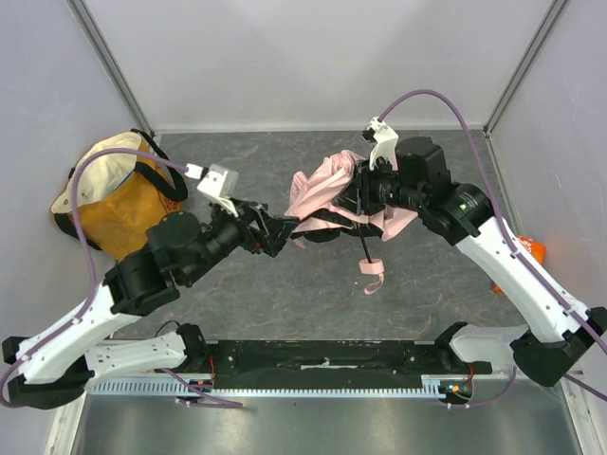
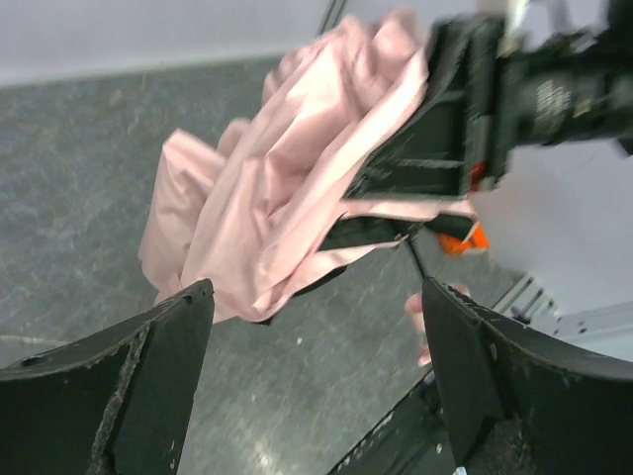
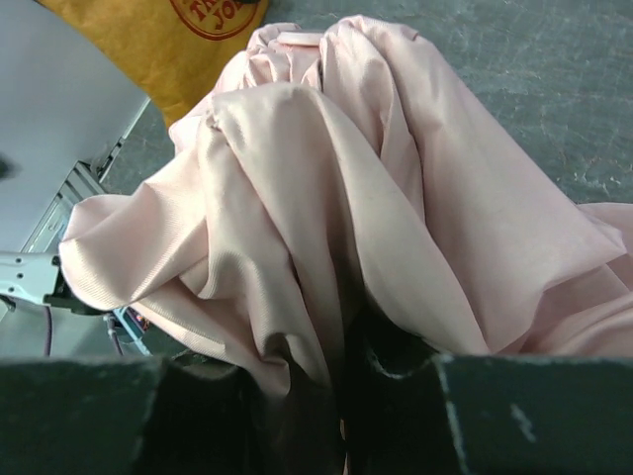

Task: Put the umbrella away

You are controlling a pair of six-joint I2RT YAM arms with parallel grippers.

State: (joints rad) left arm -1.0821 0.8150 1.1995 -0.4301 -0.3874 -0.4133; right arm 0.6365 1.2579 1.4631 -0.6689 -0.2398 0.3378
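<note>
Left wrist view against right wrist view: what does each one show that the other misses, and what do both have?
Only the left wrist view shows the left gripper, its jaws wide apart with nothing between them, and the right gripper seen from outside, clamped on the umbrella. Only the right wrist view shows the orange tote bag with its red print, beyond the fabric at top left. Both show the crumpled pink umbrella and the grey table.
</note>
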